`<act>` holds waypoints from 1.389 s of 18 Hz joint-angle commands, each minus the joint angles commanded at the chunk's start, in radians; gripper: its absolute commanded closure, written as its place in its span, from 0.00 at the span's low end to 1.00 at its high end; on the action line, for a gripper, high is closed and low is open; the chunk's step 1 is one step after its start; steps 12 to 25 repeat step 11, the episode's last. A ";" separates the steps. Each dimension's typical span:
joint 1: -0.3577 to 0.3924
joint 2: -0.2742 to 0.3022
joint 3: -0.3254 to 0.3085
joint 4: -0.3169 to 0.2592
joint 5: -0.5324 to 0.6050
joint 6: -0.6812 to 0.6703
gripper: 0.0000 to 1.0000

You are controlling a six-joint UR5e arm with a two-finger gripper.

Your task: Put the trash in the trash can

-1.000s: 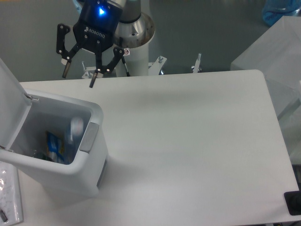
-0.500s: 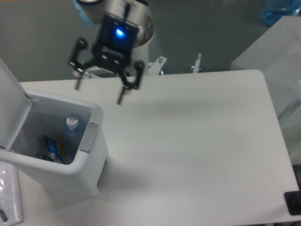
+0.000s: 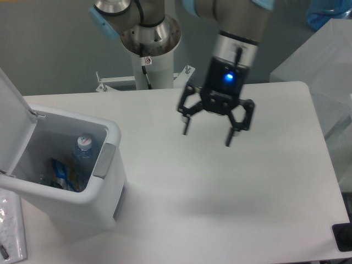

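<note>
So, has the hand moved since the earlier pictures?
Yes. The hand has gone right, away from the trash can, and now hangs open over the middle of the table, right of the robot's base column.

White rectangular tabletop point(image 3: 231, 187) w/ rounded corners; white boxy plastic trash can point(image 3: 66, 190), lid open, sits at its front-left, near edge.

Bottle point(image 3: 82, 151) inside trash can point(image 3: 104, 165), tool point(image 3: 207, 136) rightward.
</note>
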 joint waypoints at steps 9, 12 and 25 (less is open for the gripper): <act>-0.011 -0.089 -0.005 -0.015 0.359 0.483 0.00; -0.020 -0.095 -0.006 -0.018 0.419 0.513 0.00; -0.020 -0.095 -0.006 -0.018 0.419 0.513 0.00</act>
